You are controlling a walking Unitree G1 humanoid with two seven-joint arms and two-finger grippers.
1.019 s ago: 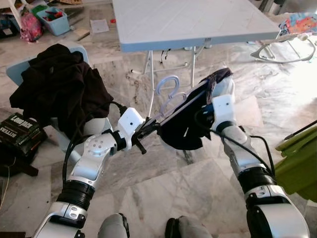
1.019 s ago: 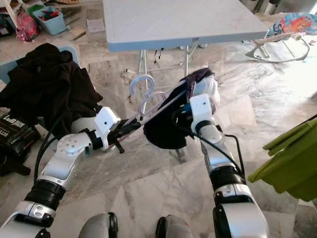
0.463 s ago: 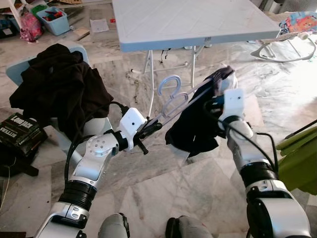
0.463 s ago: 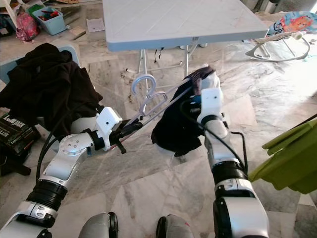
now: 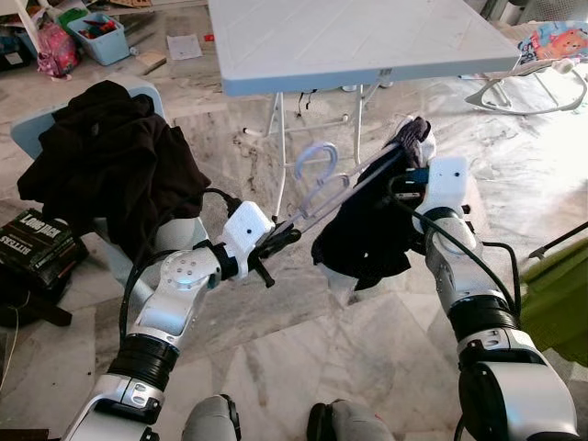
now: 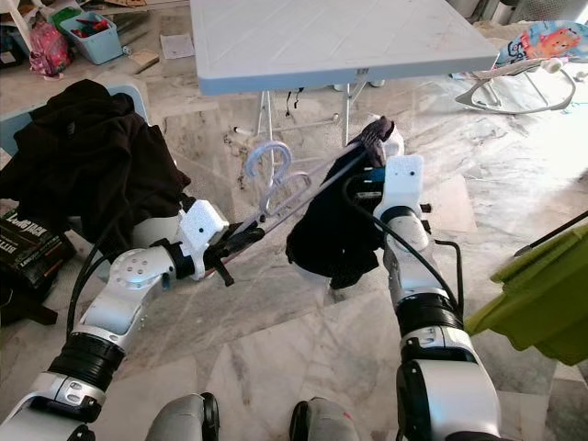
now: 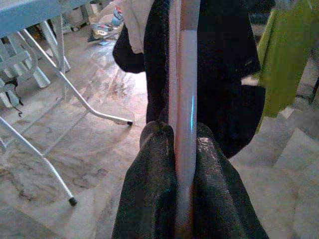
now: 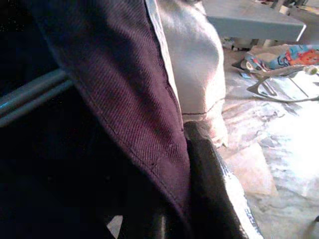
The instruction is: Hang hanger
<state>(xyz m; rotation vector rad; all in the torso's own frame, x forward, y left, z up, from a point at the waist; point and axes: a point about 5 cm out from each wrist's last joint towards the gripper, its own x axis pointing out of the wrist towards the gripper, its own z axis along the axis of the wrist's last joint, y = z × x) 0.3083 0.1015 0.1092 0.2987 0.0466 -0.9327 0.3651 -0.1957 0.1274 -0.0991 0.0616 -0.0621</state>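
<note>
A pale lilac plastic hanger (image 5: 317, 179) is held out in front of me, its hook pointing up. My left gripper (image 5: 276, 241) is shut on one end of the hanger's bar (image 7: 183, 124). A dark purple-black garment (image 5: 363, 234) hangs from the hanger's other end. My right gripper (image 5: 404, 152) is shut on the garment's upper edge (image 8: 144, 99) at that end, with cloth between its fingers.
A light blue folding table (image 5: 358, 41) stands just beyond the hanger, its white legs (image 5: 278, 138) behind it. A blue chair (image 5: 37, 129) heaped with black clothes (image 5: 110, 165) is at my left. A green garment (image 5: 556, 303) hangs at the right. Marble floor lies below.
My right gripper has swung up and to the right with the garment, which now hangs lower and more bunched on the hanger. The left gripper has held still.
</note>
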